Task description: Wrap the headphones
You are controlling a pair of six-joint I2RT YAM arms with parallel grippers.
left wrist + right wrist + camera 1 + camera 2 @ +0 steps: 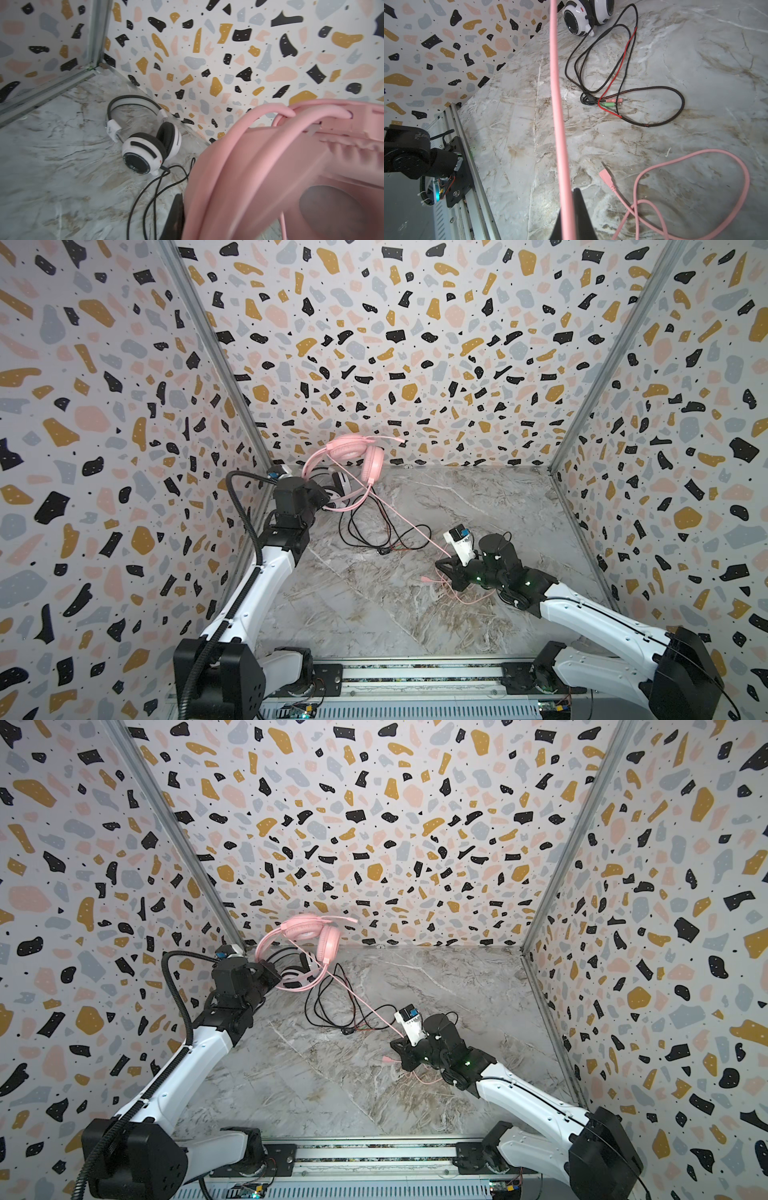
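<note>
Left pincer (327, 507): closed on the headband of the pink headset (353, 452); headset held up off the tabletop (478, 506), earcups out beyond the pincer tip, toward the back wall (415, 364).
Right pincer (571, 207): closed tight on the pink cable (556, 93), pinched partway along it, low over the tabletop.
Pink cable run: straight line from headset down to right pincer; looks taut, judged as slack taken out ahead of winding.
Loose end: rest of pink cable in a loop on the tabletop behind right pincer, plug (607, 176) lying near the pincer tip.
White headset (145, 145): on the tabletop below and beyond left pincer, close to back wall, earcups together, not gripped.
Black cable (631, 62): loose loops on the tabletop between the two pincers, ahead of right pincer; pink cable passing above it.
Why held so: left as anchor for the headset, right as guide for the cable; likely set-up for looping cable round the headset.
Progress: judged early; no cable turns visible round either headset.
Next: probably opening right pincer, then regrip further along the loose end.
Risk: taut pink line over the black loops, snag possible; thin cable could slip through the closed pincer.
</note>
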